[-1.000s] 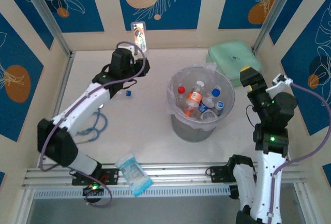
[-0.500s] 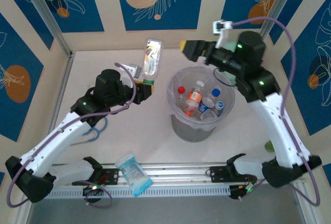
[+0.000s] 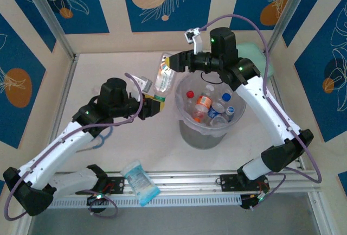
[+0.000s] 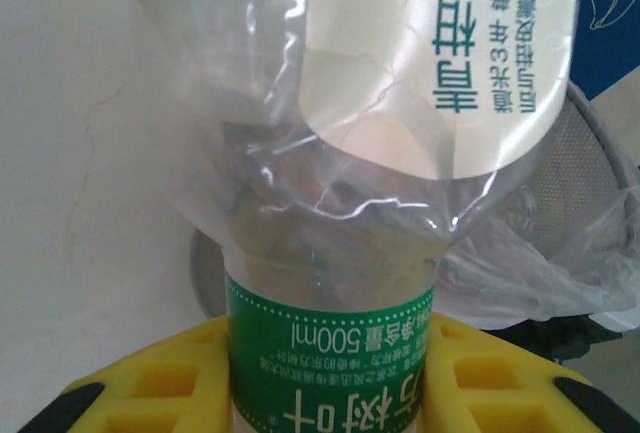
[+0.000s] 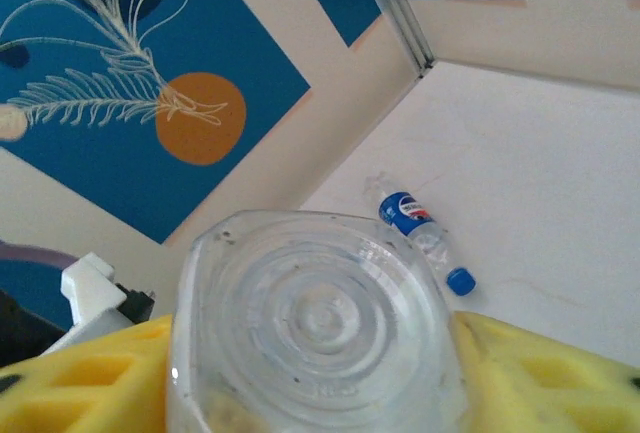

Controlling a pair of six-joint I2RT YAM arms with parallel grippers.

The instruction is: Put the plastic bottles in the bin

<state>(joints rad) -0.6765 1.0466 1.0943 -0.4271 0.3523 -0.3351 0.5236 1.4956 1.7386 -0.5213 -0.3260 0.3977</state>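
Note:
A clear plastic bottle (image 3: pixel 162 77) with a green label hangs in the air just left of the bin (image 3: pixel 203 134). My left gripper (image 3: pixel 154 105) is shut on its green-labelled lower part (image 4: pixel 330 353), yellow fingers (image 4: pixel 150 378) pressing both sides. My right gripper (image 3: pixel 172 61) reaches over from the right, and its pads (image 5: pixel 530 373) close against the sides of the bottle's ribbed base (image 5: pixel 310 323). The bin holds several bottles (image 3: pixel 203 105) with red, blue and orange labels. A small blue-labelled bottle (image 5: pixel 415 223) lies on the table beyond.
The bin's bag-lined rim (image 4: pixel 600 203) stands close on the right of the held bottle. A mint-green case (image 3: pixel 255 56) sits behind the right arm near the back wall. A blue-and-white packet (image 3: pixel 140 182) lies on the front rail.
The right arm swung from the far right across the bin to the bottle, and its jaws narrowed onto the base. The left arm carried the bottle from the back wall towards the bin.

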